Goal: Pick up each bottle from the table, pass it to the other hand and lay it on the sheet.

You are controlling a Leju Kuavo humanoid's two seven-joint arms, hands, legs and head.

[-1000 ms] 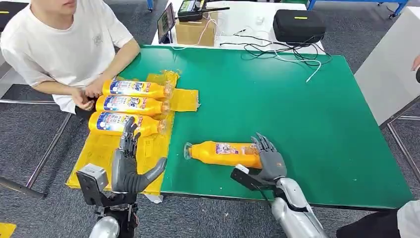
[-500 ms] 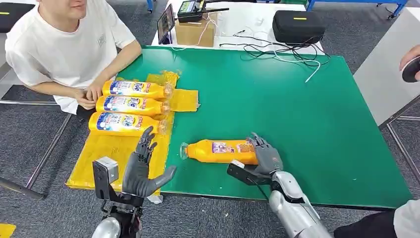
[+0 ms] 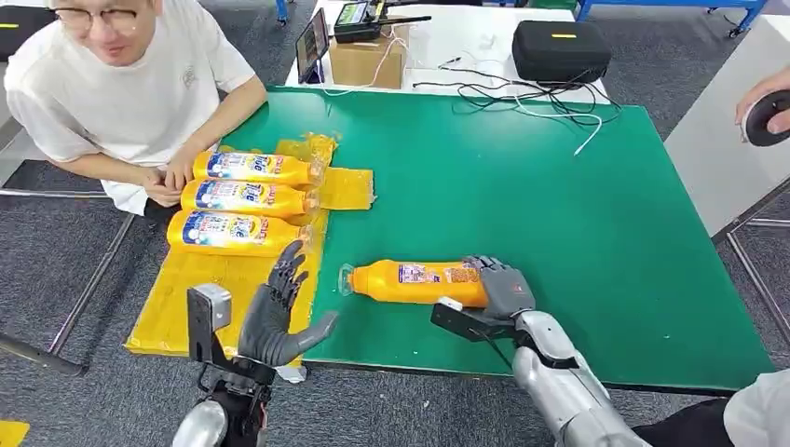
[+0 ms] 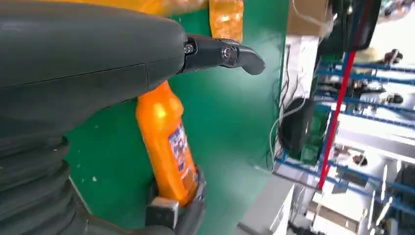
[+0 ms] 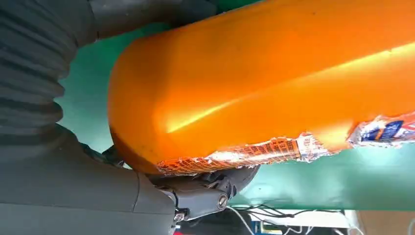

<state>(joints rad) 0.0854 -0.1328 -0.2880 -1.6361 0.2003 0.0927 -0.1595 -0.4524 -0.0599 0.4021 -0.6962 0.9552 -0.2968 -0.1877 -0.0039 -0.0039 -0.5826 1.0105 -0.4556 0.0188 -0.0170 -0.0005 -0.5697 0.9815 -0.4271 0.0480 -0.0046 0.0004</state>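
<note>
An orange bottle (image 3: 415, 282) lies on its side over the green table (image 3: 578, 242), cap toward the yellow sheet (image 3: 200, 289). My right hand (image 3: 500, 287) grips its base end, fingers curled over it. The right wrist view shows the bottle (image 5: 274, 83) close up, with dark fingers (image 5: 205, 193) wrapped under it. My left hand (image 3: 278, 312) is open with fingers spread, upright over the sheet's near right edge, a short way from the cap. The left wrist view looks along the bottle (image 4: 166, 147). Three more orange bottles (image 3: 244, 197) lie side by side on the sheet.
A person in a white shirt (image 3: 121, 93) sits at the table's left corner, hands (image 3: 168, 182) beside the laid bottles. Behind the mat are a cardboard box (image 3: 368, 58), a black case (image 3: 562, 47) and loose cables (image 3: 531, 98). Another person's hand (image 3: 769, 112) shows at the right edge.
My right hand has curled its fingers round the bottle's base. My left hand has moved right toward the cap, still open.
</note>
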